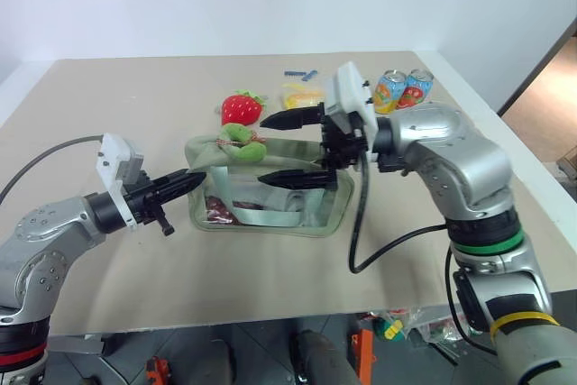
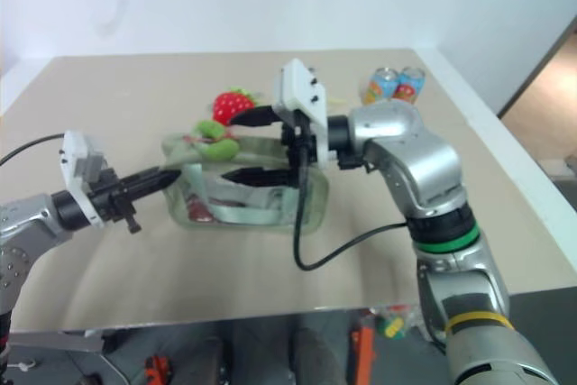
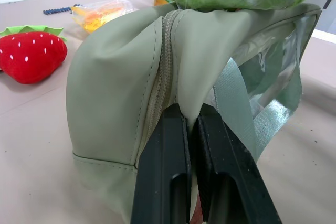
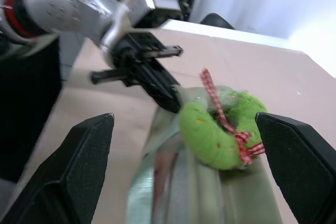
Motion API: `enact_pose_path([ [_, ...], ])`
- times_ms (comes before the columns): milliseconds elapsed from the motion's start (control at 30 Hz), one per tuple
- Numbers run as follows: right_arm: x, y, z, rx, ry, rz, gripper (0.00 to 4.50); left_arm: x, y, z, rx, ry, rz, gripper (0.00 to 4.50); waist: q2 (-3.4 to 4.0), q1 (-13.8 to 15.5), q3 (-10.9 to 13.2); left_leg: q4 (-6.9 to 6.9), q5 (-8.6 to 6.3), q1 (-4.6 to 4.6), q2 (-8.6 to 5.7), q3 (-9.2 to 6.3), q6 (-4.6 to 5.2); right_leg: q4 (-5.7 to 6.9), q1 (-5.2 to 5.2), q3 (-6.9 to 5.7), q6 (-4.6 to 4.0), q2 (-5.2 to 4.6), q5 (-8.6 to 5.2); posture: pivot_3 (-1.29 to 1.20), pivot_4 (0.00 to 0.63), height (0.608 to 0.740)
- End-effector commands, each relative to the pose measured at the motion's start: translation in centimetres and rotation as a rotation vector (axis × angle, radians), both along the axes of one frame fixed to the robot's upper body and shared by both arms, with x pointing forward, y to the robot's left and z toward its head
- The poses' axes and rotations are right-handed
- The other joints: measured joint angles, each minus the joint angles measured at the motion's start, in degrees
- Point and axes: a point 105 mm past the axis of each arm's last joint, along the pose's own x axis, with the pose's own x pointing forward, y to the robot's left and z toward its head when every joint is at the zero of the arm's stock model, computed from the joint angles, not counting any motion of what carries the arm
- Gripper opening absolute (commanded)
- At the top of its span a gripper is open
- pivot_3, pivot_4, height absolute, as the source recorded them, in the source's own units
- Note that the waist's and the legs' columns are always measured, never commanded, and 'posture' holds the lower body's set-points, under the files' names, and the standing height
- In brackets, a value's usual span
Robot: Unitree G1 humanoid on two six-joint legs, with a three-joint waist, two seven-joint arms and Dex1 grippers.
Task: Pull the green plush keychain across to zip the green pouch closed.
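Note:
The green pouch lies in the middle of the table, its left end lifted. My left gripper is shut on the fabric of that end, right beside the zip. The green plush keychain, tied with a red checked ribbon, sits on top of the pouch near that same end. My right gripper hovers over the pouch, open wide and pointing left. One finger is above and one below, their tips just right of the keychain and apart from it.
A red plush strawberry lies behind the pouch, with a yellow packet and a small blue object farther back. Two drink cans stand at the back right near the table edge. A black cable hangs from my right wrist.

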Motion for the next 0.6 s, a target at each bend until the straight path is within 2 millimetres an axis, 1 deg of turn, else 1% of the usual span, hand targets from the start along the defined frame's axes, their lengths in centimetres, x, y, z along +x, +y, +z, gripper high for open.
enact_pose_path([
  [33, 0.3, 0.5, 1.7, 0.021, -0.102, -0.007, 4.47, -0.4, -1.0, 1.2, -0.006, -0.046, -0.041, 0.00, 0.00, 0.11, 0.00, 0.00, 0.00, 0.00, 0.01, 0.00, 0.00, 0.00, 0.00, 0.00, 0.00, 0.00, 0.00, 0.00, 0.150, 0.740],
  [67, 0.4, 0.5, 1.5, 0.018, -0.109, -0.011, 4.47, -0.4, -1.0, 1.1, -0.006, -0.045, -0.042, 0.00, 0.00, 0.20, 0.00, -0.01, 0.00, 0.01, 0.02, -0.01, 0.00, 0.00, 0.00, -0.01, -0.01, 0.02, 0.00, 0.00, 0.150, 0.740],
  [200, 0.7, 0.9, 0.6, 0.012, -0.117, -0.012, 3.41, -0.4, -1.2, 0.9, -0.001, -0.041, -0.044, 0.00, 0.00, 0.65, 0.00, -0.05, 0.00, 0.01, 0.03, -0.04, 0.00, 0.00, -0.01, -0.05, -0.05, 0.03, -0.03, 0.00, 0.150, 0.740],
  [233, 0.7, 1.0, 0.6, 0.021, -0.108, -0.011, 2.86, -0.4, -1.2, 0.8, 0.000, -0.039, -0.045, 0.00, 0.00, 0.69, 0.00, -0.06, 0.00, 0.01, 0.03, -0.04, 0.00, 0.00, -0.01, -0.05, -0.06, 0.03, -0.04, 0.00, 0.150, 0.740],
  [267, 0.6, 1.1, 0.5, 0.025, -0.107, -0.008, 2.68, -0.4, -1.2, 0.8, 0.002, -0.038, -0.045, 0.00, 0.00, 0.71, 0.00, -0.06, 0.00, 0.01, 0.03, -0.04, 0.00, 0.00, -0.01, -0.05, -0.06, 0.03, -0.04, 0.00, 0.150, 0.740],
  [367, 0.5, 1.5, -0.1, 0.013, -0.112, 0.002, 1.55, -0.4, -1.2, 0.8, 0.003, -0.038, -0.044, 0.00, 0.00, 0.78, 0.00, -0.06, 0.00, 0.01, 0.03, -0.04, 0.00, 0.00, 0.00, -0.05, -0.06, 0.03, -0.03, 0.00, 0.150, 0.740],
  [400, 0.5, 1.6, -0.4, 0.004, -0.114, 0.004, 1.29, -0.4, -1.2, 0.8, 0.004, -0.038, -0.044, 0.00, 0.00, 0.78, 0.00, -0.05, 0.00, 0.01, 0.03, -0.04, 0.00, 0.00, 0.00, -0.05, -0.05, 0.03, -0.03, 0.00, 0.150, 0.740],
  [500, 0.5, 1.7, -0.7, -0.001, -0.117, 0.006, 0.19, -0.4, -1.2, 0.7, 0.007, -0.037, -0.041, 0.00, 0.00, 0.78, 0.00, -0.05, 0.00, 0.01, 0.03, -0.03, 0.00, 0.00, 0.00, -0.05, -0.05, 0.02, -0.03, 0.00, 0.150, 0.740],
  [533, 0.5, 1.7, -0.7, -0.001, -0.117, 0.007, 0.07, -0.4, -1.2, 0.7, 0.008, -0.036, -0.040, 0.00, 0.00, 0.78, 0.00, -0.05, 0.00, 0.01, 0.03, -0.03, 0.00, 0.00, 0.00, -0.05, -0.05, 0.02, -0.03, 0.00, 0.150, 0.740],
  [600, 0.4, 1.8, -0.8, -0.003, -0.123, 0.016, 0.07, -0.4, -1.2, 0.7, 0.009, -0.035, -0.040, 0.00, 0.00, 0.78, 0.00, -0.05, 0.00, 0.02, 0.04, -0.04, 0.00, 0.00, 0.00, -0.05, -0.05, 0.03, -0.03, 0.00, 0.150, 0.740],
])
